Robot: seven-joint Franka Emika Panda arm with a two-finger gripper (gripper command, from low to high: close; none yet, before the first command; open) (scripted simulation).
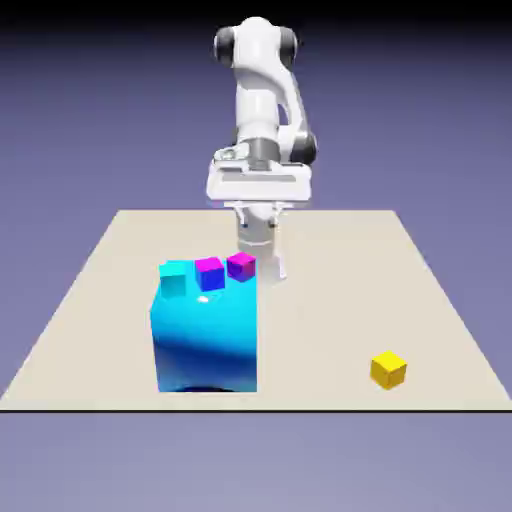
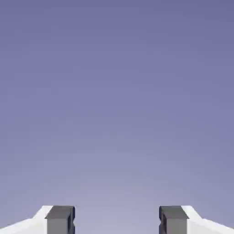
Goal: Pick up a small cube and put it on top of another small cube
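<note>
Jaws (image 2: 117,221) parted, empty; hand view shows backdrop only.
Yellow cube (image 1: 388,370) on desk (image 1: 420,290), well apart from jaws, toward exterior view's right.
Target magenta-top cube (image 1: 209,273) on big block (image 1: 207,338), tight between neighbours.
Risk: placing knocks neighbours or yellow slides off.

You find no text, label, brand, number or sign to read in either view. Every surface that shows is plain rendered colour with no lettering on it.
</note>
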